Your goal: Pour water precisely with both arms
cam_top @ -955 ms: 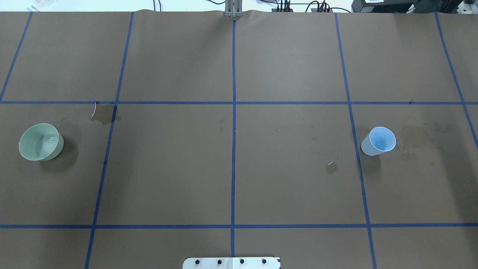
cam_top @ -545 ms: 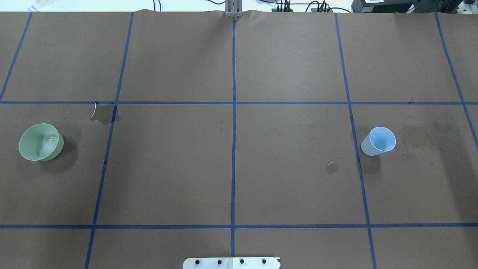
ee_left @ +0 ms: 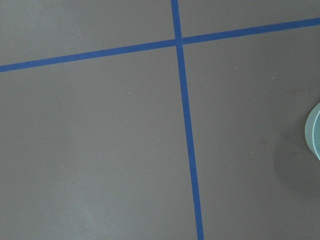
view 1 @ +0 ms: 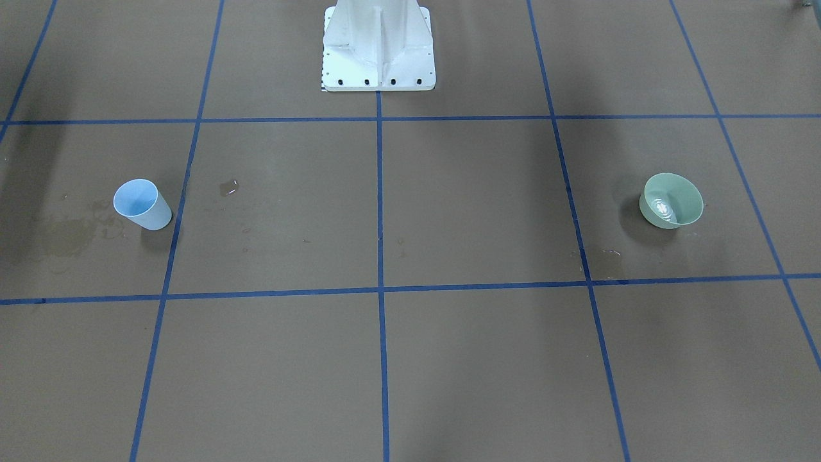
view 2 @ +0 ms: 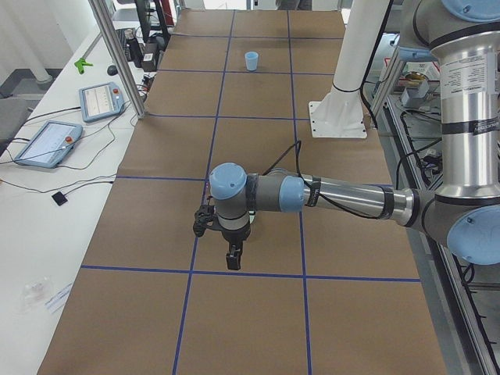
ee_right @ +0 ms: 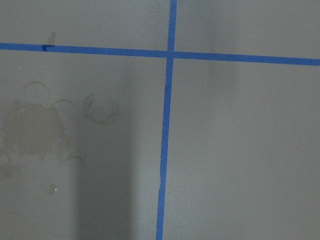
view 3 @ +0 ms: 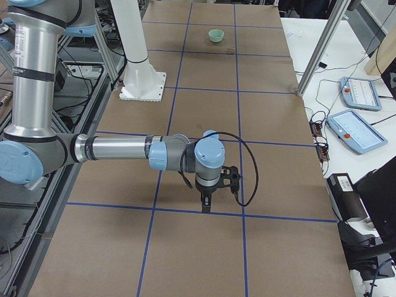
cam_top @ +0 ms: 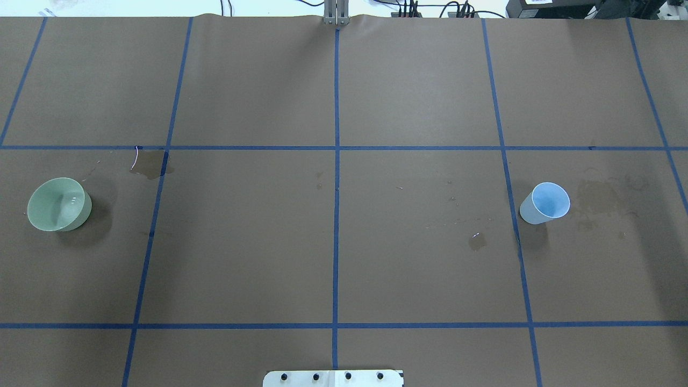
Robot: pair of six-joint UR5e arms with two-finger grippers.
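Note:
A pale green bowl [cam_top: 56,204] stands at the table's left, and glints of water [view 1: 664,206] show at its bottom. A light-blue cup [cam_top: 545,203] stands upright at the right; I cannot tell whether it holds anything. Neither of both arms shows in the overhead or front views. The left arm [view 2: 344,195] hovers high over the table end, its gripper [view 2: 232,258] pointing down; the bowl's rim [ee_left: 314,135] shows at the left wrist view's edge. The right arm [view 3: 117,148] mirrors it at the other end, gripper [view 3: 205,203] pointing down. Whether either gripper is open or shut I cannot tell.
Brown paper with a blue tape grid covers the table. Wet patches [cam_top: 150,164] lie near the bowl, left of the cup [cam_top: 477,241] and right of it [cam_top: 602,196]. The white pedestal [view 1: 378,48] stands at the robot's edge. Tablets and cables [view 3: 356,120] lie off the far side.

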